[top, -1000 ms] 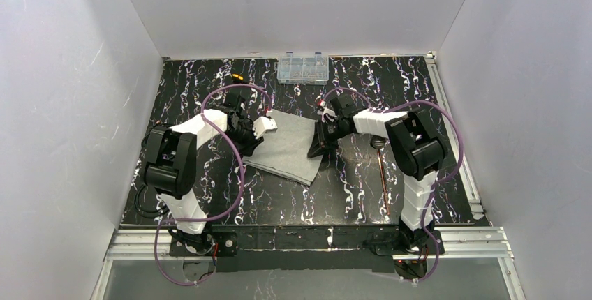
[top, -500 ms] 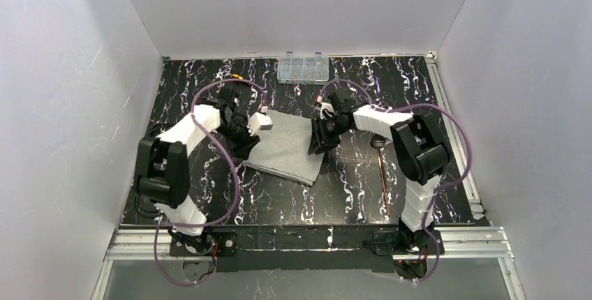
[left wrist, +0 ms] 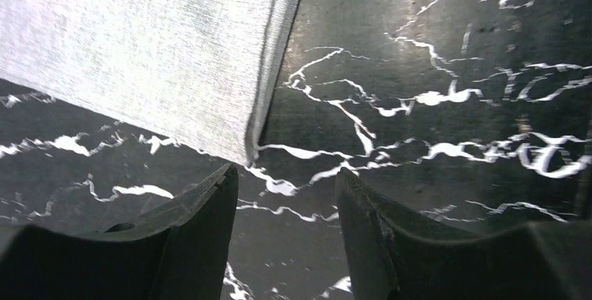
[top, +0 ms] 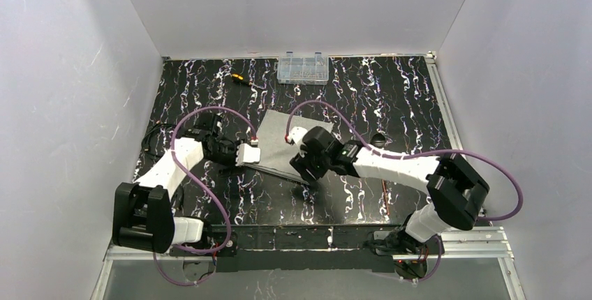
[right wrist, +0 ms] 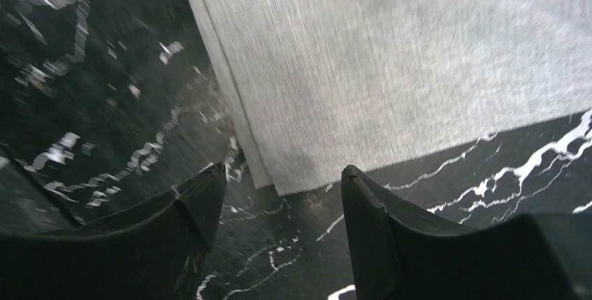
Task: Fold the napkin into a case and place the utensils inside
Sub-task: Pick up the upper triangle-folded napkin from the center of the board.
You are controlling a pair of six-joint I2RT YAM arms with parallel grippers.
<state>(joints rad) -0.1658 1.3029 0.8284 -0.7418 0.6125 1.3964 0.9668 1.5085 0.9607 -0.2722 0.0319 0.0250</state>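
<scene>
Hovering at near corners of napkin — your left end effector and right end effector both gape, empty. Cloth lies folded flat mid-table, probably staged for next fold — utensils wait to its right.

Soft, even light from above.
Overhead view sharp, shadows faint. In the wrist views the napkin glares pale; the right one is streaked with motion blur.
</scene>
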